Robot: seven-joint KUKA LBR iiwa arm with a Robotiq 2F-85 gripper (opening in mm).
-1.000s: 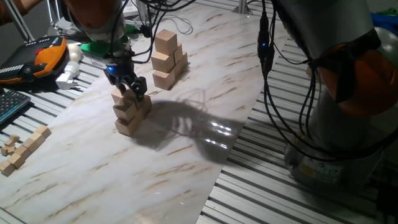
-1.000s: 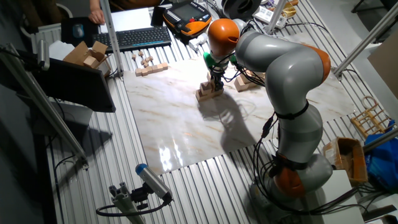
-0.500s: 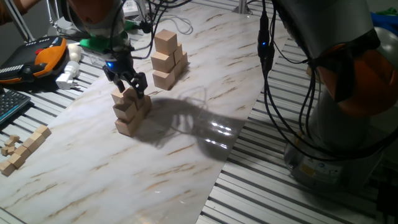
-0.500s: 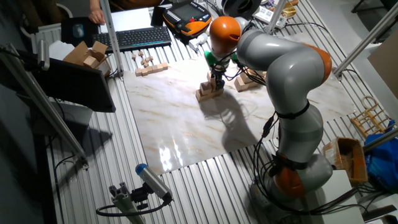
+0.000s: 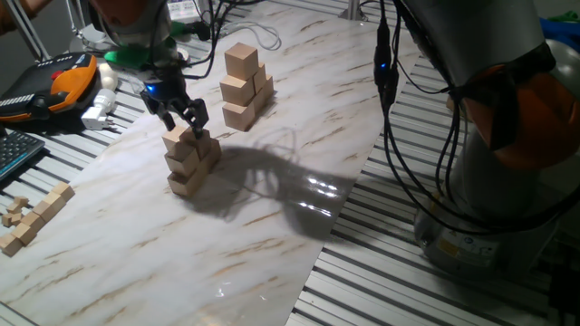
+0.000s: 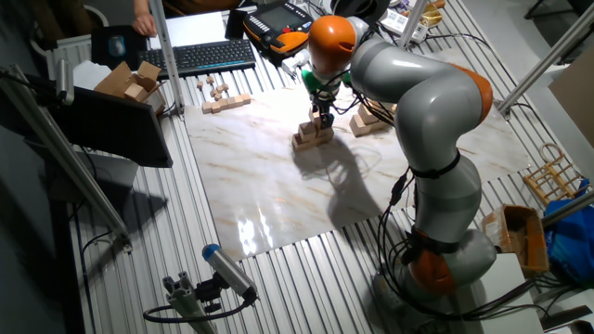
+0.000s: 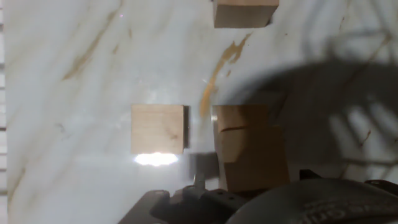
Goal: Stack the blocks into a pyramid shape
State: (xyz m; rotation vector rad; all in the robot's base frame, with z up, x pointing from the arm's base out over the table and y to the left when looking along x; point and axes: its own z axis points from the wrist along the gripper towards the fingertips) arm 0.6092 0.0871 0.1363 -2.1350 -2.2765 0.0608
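Observation:
A stepped pile of tan wooden blocks [image 5: 188, 159] stands three high on the marble board; it also shows in the other fixed view [image 6: 313, 137]. My gripper [image 5: 182, 118] hangs just above the pile's top block, open and empty, apart from it; the other fixed view shows it too [image 6: 322, 117]. A second pile of blocks [image 5: 245, 83] stands further back [image 6: 368, 121]. In the hand view I look down on one lit block [image 7: 158, 129], shadowed stacked blocks [image 7: 249, 149] beside it, and another block [image 7: 244, 12] at the top edge. The fingers show at the bottom edge there.
Small thin wooden pieces [image 5: 34, 217] lie at the board's left edge [image 6: 223, 98]. An orange teach pendant [image 5: 62, 80], a keyboard [image 6: 200, 56] and a cardboard box [image 6: 130, 82] lie beyond the board. The arm's own base [image 6: 445, 260] stands to the right.
My gripper has risen off the top of the near pile and drifted slightly back-left. The fingers stay spread. The blocks have not moved.

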